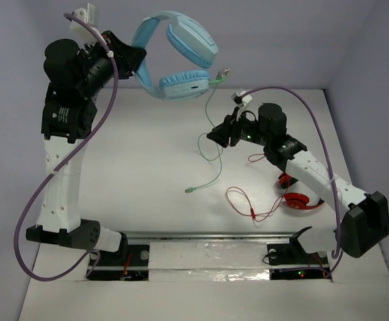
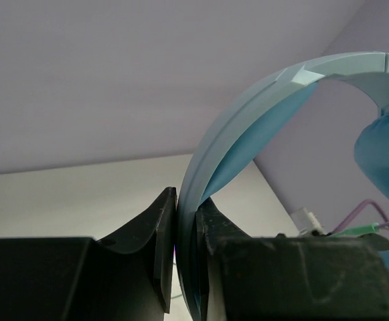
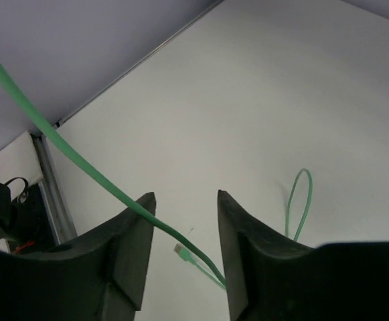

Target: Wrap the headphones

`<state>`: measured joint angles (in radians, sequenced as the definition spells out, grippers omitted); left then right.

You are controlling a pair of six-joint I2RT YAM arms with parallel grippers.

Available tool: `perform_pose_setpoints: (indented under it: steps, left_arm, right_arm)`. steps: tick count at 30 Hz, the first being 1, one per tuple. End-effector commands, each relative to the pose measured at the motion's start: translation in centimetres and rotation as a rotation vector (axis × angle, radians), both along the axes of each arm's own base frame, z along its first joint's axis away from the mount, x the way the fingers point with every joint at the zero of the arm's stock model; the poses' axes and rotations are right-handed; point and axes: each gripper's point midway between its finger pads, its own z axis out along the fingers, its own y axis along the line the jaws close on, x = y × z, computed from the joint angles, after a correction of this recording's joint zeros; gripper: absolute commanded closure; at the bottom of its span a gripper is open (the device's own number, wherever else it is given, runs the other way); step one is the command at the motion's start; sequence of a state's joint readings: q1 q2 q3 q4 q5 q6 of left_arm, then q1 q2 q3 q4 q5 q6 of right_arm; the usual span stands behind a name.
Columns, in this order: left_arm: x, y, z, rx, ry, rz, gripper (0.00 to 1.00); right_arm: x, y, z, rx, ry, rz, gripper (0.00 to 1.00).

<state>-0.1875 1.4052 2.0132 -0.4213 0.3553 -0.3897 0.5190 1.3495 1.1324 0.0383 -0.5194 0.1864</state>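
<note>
The light blue headphones (image 1: 181, 50) hang high over the table's back left, held by the headband (image 2: 261, 100). My left gripper (image 1: 135, 59) is shut on that headband, which runs up between its jaws (image 2: 186, 200). One padded ear cup (image 2: 381, 154) shows at the right edge of the left wrist view. The thin pale green cable (image 1: 209, 110) drops from the lower ear cup, loops, and ends in a plug (image 1: 189, 190) lying on the table. My right gripper (image 1: 215, 136) is beside the hanging cable with its jaws open (image 3: 186, 197). The cable (image 3: 60, 144) crosses slantwise between them, unpinched.
Small red headphones (image 1: 294, 198) lie under the right arm, and their red cable (image 1: 248, 204) curls over the table toward the front. A metal rail (image 1: 207, 235) runs along the near edge between the arm bases. The grey back wall stands close behind the raised headphones.
</note>
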Motion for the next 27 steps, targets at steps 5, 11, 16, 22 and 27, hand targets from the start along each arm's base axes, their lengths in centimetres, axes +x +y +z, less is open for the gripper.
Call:
perform_pose_setpoints:
  steps: [5, 11, 16, 22, 27]
  left_arm:
    - [-1.8, -0.4, 5.5, -0.123, -0.13, -0.044, 1.0]
    - [-1.4, -0.8, 5.7, -0.161, -0.124, -0.063, 1.0]
    - [-0.6, -1.2, 5.0, -0.184, -0.095, -0.076, 1.0]
    - [-0.5, -1.0, 5.7, -0.213, -0.114, -0.065, 1.0]
    - [1.6, 0.4, 5.0, -0.23, -0.111, 0.031, 1.0]
  right_arm:
    - [-0.9, 0.0, -1.3, 0.049, 0.001, -0.007, 0.6]
    - [-2.1, -0.6, -1.7, 0.166, 0.002, -0.033, 0.59]
    - [-2.6, 0.0, -4.3, 0.191, 0.068, 0.001, 0.59]
    - [-2.6, -0.1, -5.6, 0.203, 0.105, -0.02, 0.72]
    - [-3.8, -0.6, -5.9, 0.219, 0.186, -0.032, 1.0]
